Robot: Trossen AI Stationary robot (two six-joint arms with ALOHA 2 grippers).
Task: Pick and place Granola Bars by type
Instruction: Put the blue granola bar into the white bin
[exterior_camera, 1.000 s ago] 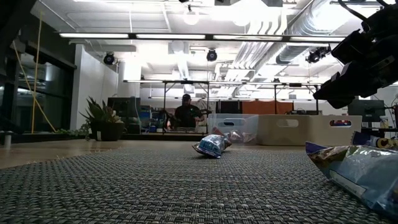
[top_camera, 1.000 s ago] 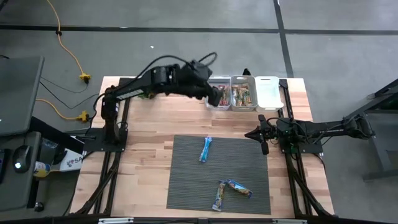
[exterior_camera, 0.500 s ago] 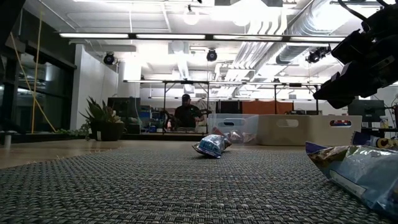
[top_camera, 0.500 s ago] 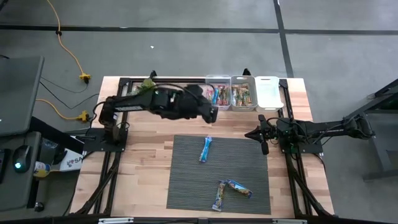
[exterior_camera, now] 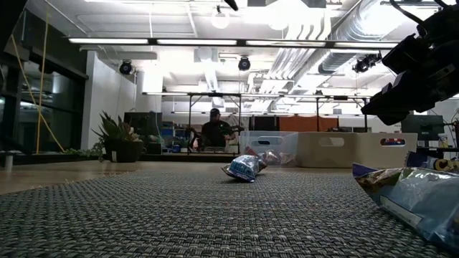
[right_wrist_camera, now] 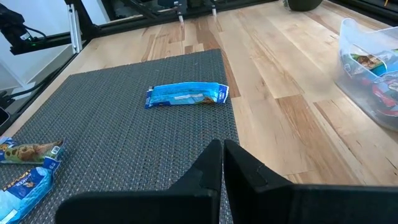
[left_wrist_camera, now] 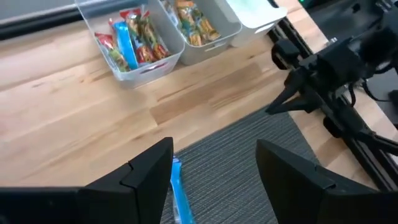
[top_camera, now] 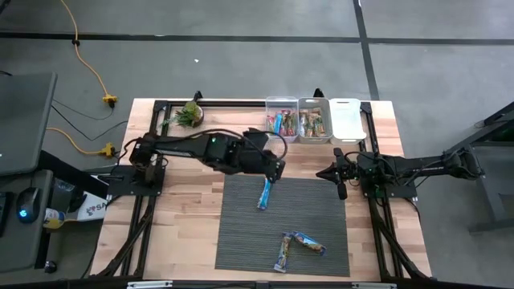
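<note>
At the near edge of the dark grey woven mat [top_camera: 241,233] lie two flat, shiny wrapped granola bars. One is a blue-and-tan bar [top_camera: 283,253] with its long axis running nearly front to back; the other, a blue bar with a brown printed patch [top_camera: 309,244], lies slantwise, its far end touching the far end of the first, so the pair make a narrow V. In the low view the nearer of them shows as a crinkled blue-and-tan wrapper end [exterior_camera: 412,197] at the right.

Farther back on the mat lies a single bright blue oblong bar [top_camera: 266,193], flat, its long axis running near to far with a slight tilt to the right at the far end.

The left gripper [top_camera: 275,170] hangs well above the far end of that bar, fingers spread wide and holding nothing; in the left wrist view the bar's blue end [left_wrist_camera: 180,193] shows between the two dark fingers [left_wrist_camera: 146,168].

The right gripper [top_camera: 339,173] waits at the mat's right edge, fingers pressed together and empty.

At the far edge of the pale wooden table [top_camera: 193,225] stand three rectangular plastic bins in a row: the left bin [top_camera: 281,123] holds blue and red-wrapped bars, the middle bin [top_camera: 313,122] orange and green ones, the right bin [top_camera: 347,119] shows white.

A small green potted plant [top_camera: 190,114] stands at the far left.
</note>
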